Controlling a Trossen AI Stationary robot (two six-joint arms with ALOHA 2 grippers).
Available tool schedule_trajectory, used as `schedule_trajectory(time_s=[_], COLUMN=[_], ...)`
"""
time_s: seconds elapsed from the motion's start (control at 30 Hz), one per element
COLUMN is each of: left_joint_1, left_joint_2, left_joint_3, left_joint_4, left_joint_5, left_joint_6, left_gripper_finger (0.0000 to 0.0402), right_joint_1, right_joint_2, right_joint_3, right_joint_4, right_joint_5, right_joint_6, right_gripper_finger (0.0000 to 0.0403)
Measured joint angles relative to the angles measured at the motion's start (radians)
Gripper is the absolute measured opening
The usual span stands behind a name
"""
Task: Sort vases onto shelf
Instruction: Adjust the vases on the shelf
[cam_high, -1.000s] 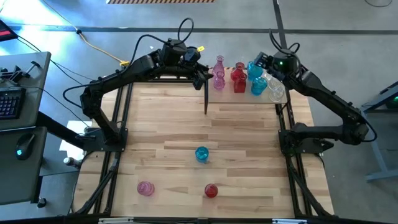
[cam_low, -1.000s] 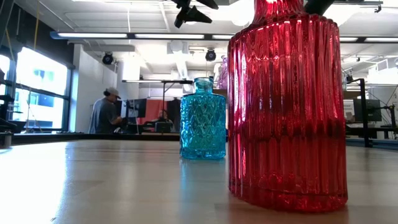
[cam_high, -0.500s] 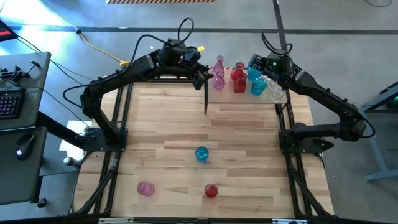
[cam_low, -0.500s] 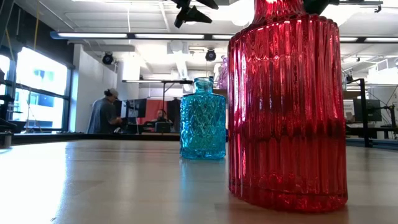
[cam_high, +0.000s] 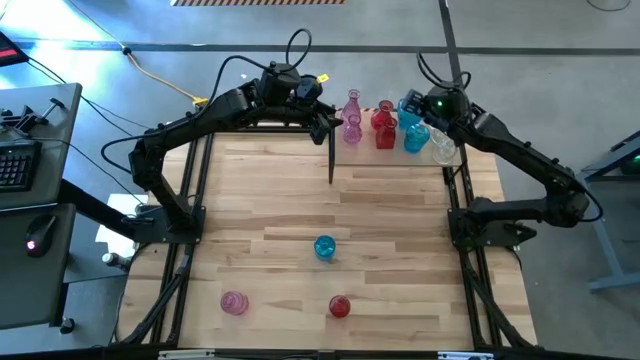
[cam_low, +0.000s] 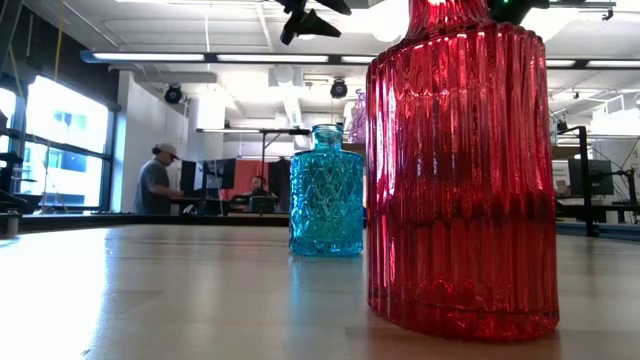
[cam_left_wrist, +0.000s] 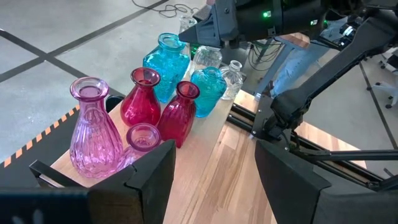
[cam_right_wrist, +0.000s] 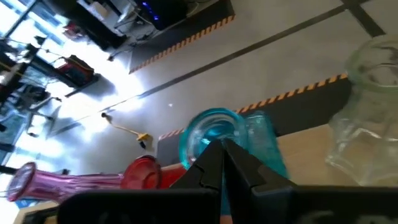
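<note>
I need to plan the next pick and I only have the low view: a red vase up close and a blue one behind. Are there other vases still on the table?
Observer: Yes, a pink vase stands near the front left, apart from your red vase and blue vase.
Operator: Where is the left gripper?
Observer: The left gripper is open beside the group of vases on the shelf.
Operator: And the right one?
Observer: The right gripper is shut, over the group's blue bottle.

Both arms are matte black, chunky jointed links bolted to black metal frame rails along the table sides. The left arm (cam_high: 190, 125) has thin black cables looping over its wrist, the right arm (cam_high: 520, 160) has a green LED lit near its wrist. Fingers (cam_left_wrist: 149, 180) are dark, angular, wedge-shaped plastic.
</note>
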Motion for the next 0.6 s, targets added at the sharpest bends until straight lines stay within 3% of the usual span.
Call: schedule_trajectory(time_s=[0.6], left_joint_1=[0.000], left_joint_2=[0.000], left_joint_3=[0.000], left_joint_4=[0.000], left_joint_5=[0.000], left_joint_6=[0.000], left_gripper_finger=[0.0211], right_joint_1=[0.005], right_joint_2=[0.000], right_joint_3=[0.000], right_joint_4=[0.015], right_joint_5=[0.009], right_joint_6=[0.009], right_gripper_finger=[0.0000])
